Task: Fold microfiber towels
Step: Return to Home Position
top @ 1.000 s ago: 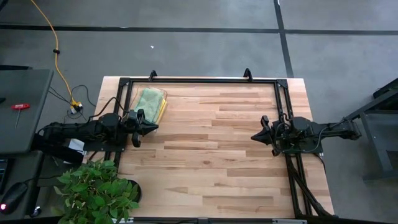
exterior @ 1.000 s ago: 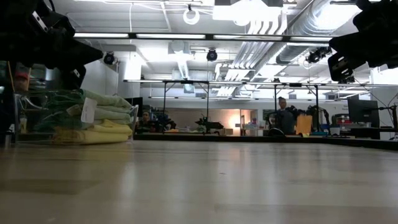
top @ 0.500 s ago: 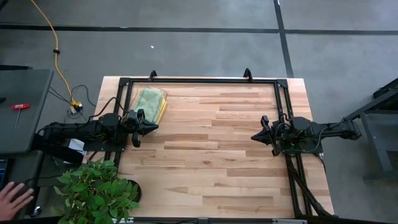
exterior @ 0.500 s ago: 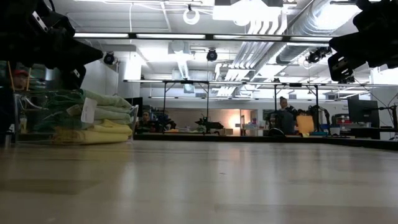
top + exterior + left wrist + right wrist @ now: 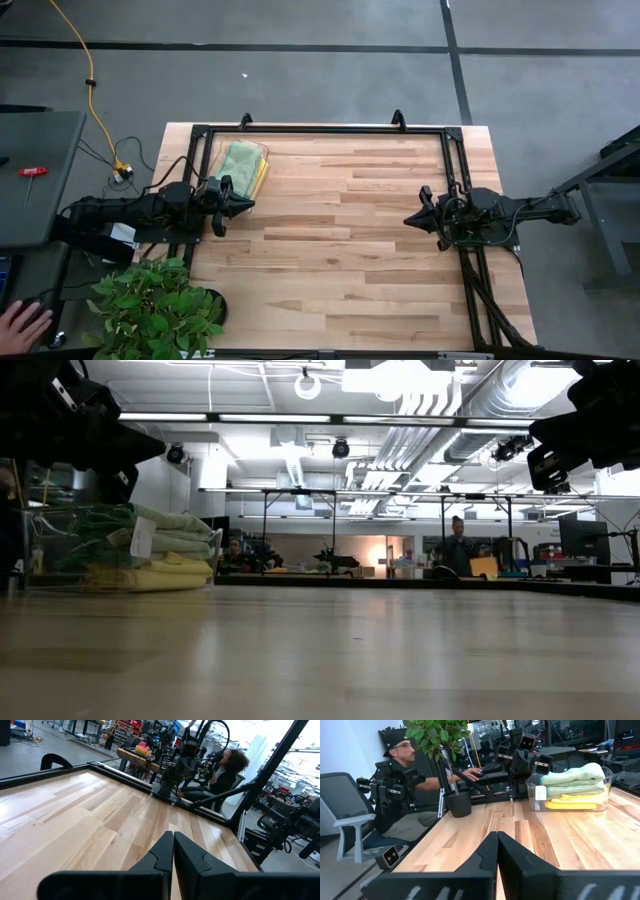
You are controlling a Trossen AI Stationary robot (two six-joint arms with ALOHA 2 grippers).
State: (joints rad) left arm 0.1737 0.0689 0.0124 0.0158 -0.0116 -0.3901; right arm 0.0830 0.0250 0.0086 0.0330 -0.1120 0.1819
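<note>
Filling the clear bin [image 5: 530, 784], soft folded towels [image 5: 572, 780] lie stacked; left gripper [image 5: 248, 206] and right gripper [image 5: 409, 218] sit closed.

Over bright yellow towels [image 5: 572, 803] lie pale sage towels [image 5: 570, 775]; the table [image 5: 560, 842] is light-striped wood.

From above, the towels [image 5: 240, 160] show only a green top and a yellow edge inside the bin [image 5: 266, 152], and their layers seem to merge in the low view, so no count; a person's hand [image 5: 22, 325] and the plant [image 5: 155, 310] are clipped by the frame edge, both arms by the low view's top.
</note>
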